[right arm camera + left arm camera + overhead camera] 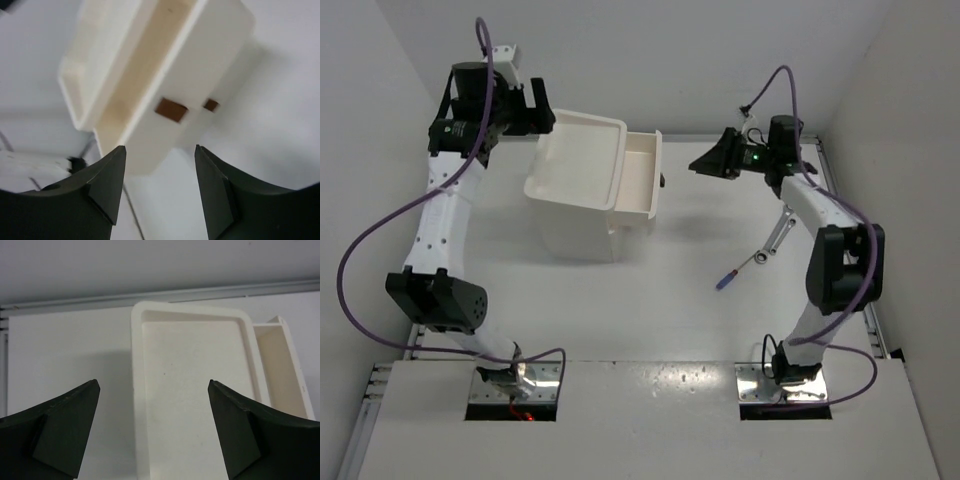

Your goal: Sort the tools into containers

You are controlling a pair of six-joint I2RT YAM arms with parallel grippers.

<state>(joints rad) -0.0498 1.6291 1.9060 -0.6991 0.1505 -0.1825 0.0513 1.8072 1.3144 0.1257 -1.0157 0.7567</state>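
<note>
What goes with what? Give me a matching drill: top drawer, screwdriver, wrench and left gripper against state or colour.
Things:
1. top drawer
2. screwdriver
3. wrench
4. left gripper

States:
a. silver, lying on the table
b. open, above the tray top
c. pulled out
d. blue handle

Pairs: 1-c, 2-d, 3-a, 4-b
</note>
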